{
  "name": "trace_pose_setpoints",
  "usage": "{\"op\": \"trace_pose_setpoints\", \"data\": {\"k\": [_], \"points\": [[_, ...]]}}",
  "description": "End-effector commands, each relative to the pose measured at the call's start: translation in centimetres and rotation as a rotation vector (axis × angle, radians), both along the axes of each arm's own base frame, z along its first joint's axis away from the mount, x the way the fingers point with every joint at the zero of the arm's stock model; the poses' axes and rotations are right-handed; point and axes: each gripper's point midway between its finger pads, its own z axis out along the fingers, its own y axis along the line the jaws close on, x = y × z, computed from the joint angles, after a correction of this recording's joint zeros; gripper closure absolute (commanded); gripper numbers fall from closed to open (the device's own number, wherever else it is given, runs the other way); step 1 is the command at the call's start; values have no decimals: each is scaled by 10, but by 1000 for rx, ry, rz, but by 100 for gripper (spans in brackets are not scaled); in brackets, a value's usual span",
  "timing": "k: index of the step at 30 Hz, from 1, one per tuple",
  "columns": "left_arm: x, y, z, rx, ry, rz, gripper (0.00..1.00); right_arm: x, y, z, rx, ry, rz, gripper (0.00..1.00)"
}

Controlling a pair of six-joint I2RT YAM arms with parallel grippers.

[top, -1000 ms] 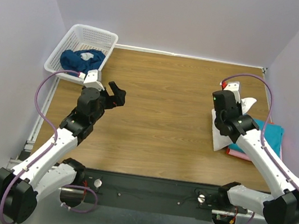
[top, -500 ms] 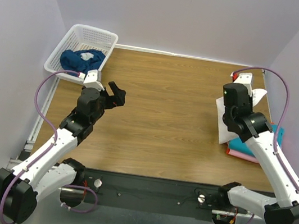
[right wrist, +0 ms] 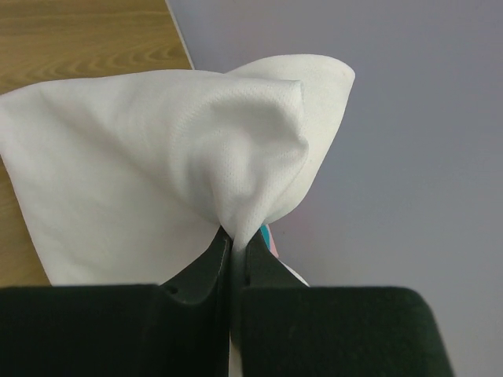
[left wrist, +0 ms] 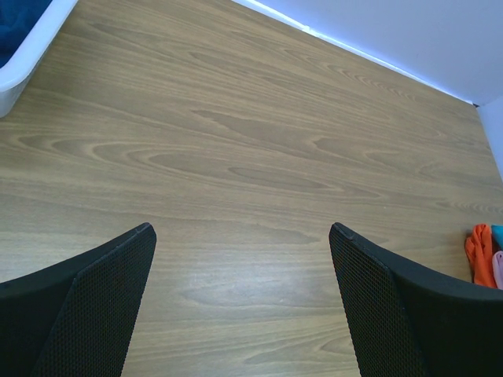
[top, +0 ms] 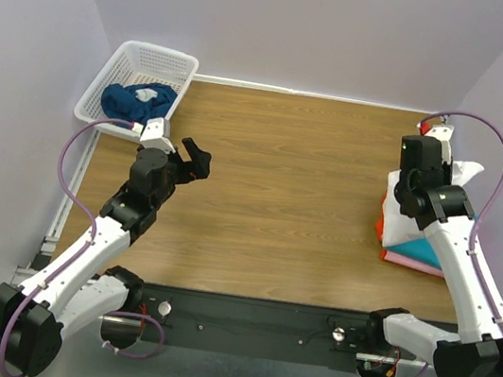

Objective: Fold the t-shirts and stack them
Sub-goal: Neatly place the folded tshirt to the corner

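Right gripper [right wrist: 234, 239] shifted to upper right of top view, clenched on white t-shirt [right wrist: 141, 149]. Shirt bunched, fanning up-left from pinch, long axis unclear, over folded t-shirt stack [top: 414, 252]. Left gripper [left wrist: 242, 229] released, unmoved.

The right arm [top: 460, 248] hides most of the white t-shirt [top: 470, 172] and the folded stack [top: 415, 255] beneath.

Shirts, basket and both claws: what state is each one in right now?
right gripper, shut on the white t-shirt.
white t-shirt, bunched, hanging from that pinch.
left gripper, open, empty.
dark blue t-shirt, crumpled in basket.
coloured t-shirts, stacked by the right wall.
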Motion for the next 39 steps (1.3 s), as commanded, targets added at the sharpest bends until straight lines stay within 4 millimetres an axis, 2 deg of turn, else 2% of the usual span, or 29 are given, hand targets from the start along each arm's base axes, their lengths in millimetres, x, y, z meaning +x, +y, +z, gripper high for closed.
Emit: {"op": "trace_pose_setpoints", "data": {"k": [1, 6, 10, 15, 21, 23, 24, 25, 26, 27, 34, 39], "points": [[0, 9, 2, 16, -20, 36, 2, -1, -12, -16, -29, 86, -32, 99], [0, 9, 2, 15, -18, 36, 2, 1, -30, -38, -22, 157, -95, 99], [-1, 6, 3, 13, -21, 18, 2, -1, -53, -59, -4, 201, -171, 99], [0, 9, 0, 17, -17, 33, 2, 10, -65, -77, 19, 228, -169, 99], [-1, 8, 2, 15, -21, 28, 2, 7, -83, -109, 43, 300, -213, 99], [-2, 8, 3, 14, -25, 28, 2, 3, -96, -112, 17, 307, -262, 98], [-2, 9, 3, 13, -28, 34, 2, 2, -101, -114, 19, 308, -282, 90], [-2, 10, 4, 14, -28, 35, 2, 3, -103, -114, 24, 300, -290, 74], [-2, 10, 4, 14, -30, 38, 2, 4, -105, -115, 31, 298, -294, 41], [-2, 11, 3, 15, -29, 38, 2, 6, -105, -115, 34, 289, -296, 1], [-3, 14, 5, 12, -35, 55, 2, 5, -109, -105, 35, 227, -339, 0], [-4, 14, 5, 2, -35, 63, 2, 17, -103, -76, 128, 8, -363, 0]]}}
